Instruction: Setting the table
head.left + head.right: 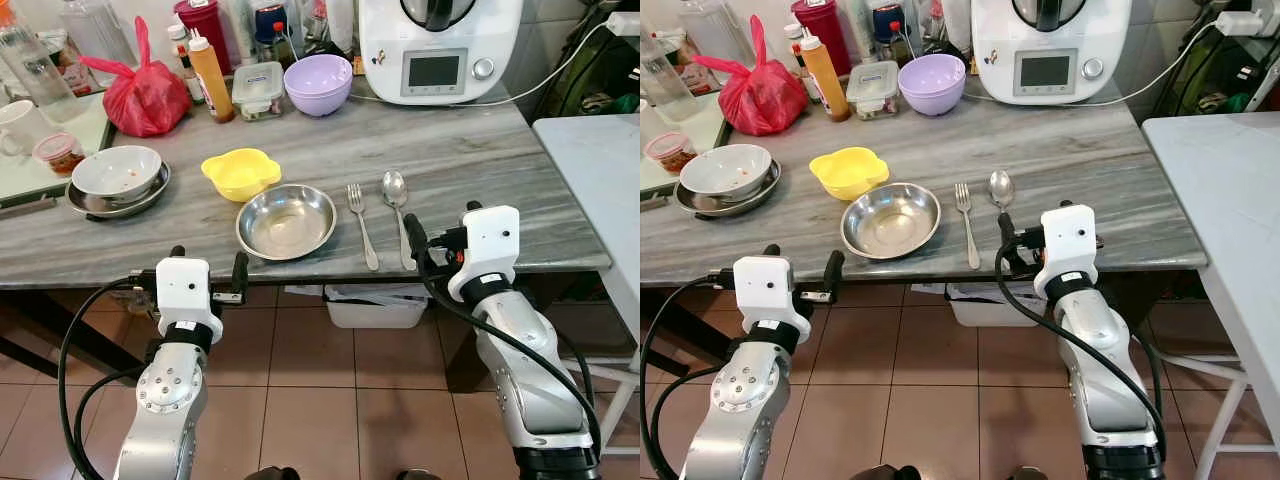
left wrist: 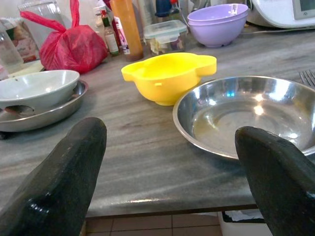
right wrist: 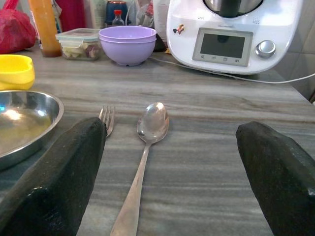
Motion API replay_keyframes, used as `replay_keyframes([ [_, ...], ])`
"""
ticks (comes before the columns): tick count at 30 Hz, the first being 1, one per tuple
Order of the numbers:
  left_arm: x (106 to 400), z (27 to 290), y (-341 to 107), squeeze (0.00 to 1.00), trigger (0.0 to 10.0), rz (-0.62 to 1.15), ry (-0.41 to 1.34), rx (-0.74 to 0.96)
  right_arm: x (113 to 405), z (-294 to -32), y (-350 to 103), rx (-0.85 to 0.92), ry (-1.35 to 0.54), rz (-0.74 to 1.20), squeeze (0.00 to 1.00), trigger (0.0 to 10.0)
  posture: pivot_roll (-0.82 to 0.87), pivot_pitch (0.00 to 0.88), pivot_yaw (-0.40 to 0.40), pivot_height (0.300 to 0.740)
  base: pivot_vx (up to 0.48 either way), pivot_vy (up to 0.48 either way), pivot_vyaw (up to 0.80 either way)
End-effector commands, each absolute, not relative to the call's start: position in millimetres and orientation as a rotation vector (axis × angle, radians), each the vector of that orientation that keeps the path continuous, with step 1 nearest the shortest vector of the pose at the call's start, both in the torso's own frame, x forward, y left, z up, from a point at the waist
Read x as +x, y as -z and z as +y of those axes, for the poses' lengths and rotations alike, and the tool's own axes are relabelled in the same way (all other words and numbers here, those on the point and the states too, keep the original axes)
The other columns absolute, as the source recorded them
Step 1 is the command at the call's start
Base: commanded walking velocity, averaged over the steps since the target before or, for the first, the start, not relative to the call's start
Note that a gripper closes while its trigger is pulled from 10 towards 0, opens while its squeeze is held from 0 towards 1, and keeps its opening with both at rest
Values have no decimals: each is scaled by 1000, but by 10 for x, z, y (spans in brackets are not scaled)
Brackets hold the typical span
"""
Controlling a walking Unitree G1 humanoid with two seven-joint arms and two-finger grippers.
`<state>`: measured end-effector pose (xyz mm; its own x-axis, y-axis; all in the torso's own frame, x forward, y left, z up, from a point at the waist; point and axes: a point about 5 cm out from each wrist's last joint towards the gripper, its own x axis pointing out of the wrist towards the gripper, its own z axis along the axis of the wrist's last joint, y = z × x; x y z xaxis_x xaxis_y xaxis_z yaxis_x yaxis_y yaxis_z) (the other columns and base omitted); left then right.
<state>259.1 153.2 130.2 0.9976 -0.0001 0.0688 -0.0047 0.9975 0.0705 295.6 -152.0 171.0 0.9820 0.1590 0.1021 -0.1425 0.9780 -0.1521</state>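
A grey marble-patterned table (image 1: pixel 480 160) stands before the robot, and both arms are raised at its near edge. The left gripper (image 1: pixel 205 275) hovers just off the edge, in front of a steel bowl (image 1: pixel 286 221), with its two black fingers (image 2: pixel 64 177) spread wide and nothing between them. The right gripper (image 1: pixel 440 240) sits at the edge by the handle end of a spoon (image 1: pixel 397 205); its fingers (image 3: pixel 59 177) are also spread wide and empty, framing the spoon in the right wrist view. A fork (image 1: pixel 361 224) lies just left of the spoon, roughly parallel to it and apart from it, tines pointing away from the robot. The steel bowl rests near the table edge, left of the fork, and a yellow bowl (image 1: pixel 240 172) with a scalloped rim stands just behind it, close but seemingly not touching. Further left, a white bowl (image 1: pixel 116 171) sits inside a steel plate (image 1: pixel 85 203). At the back of the table are a tied red bag (image 1: pixel 148 95), an orange squeeze bottle (image 1: pixel 210 75), a lidded container (image 1: pixel 258 90) and stacked purple bowls (image 1: pixel 319 82). A white kitchen machine (image 1: pixel 440 45) with a small screen stands behind the spoon, its cable trailing to the right. A white table (image 1: pixel 600 170) adjoins on the right, above a brown tiled floor (image 1: pixel 320 400).
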Motion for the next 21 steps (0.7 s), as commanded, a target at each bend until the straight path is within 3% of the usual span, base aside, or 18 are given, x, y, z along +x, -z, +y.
replay_keyframes([
  [1,2596,1575,-1268,0,10000,-46,-10,82,2969,-1507,-1719,-134,-154,-109,0,10000,-105,118,152,740,0,0,0],
  [21,2605,1576,-1275,0,10000,-40,2,95,2984,-1500,-1712,-119,-146,-101,0,10000,-104,118,156,740,-242,0,0],
])
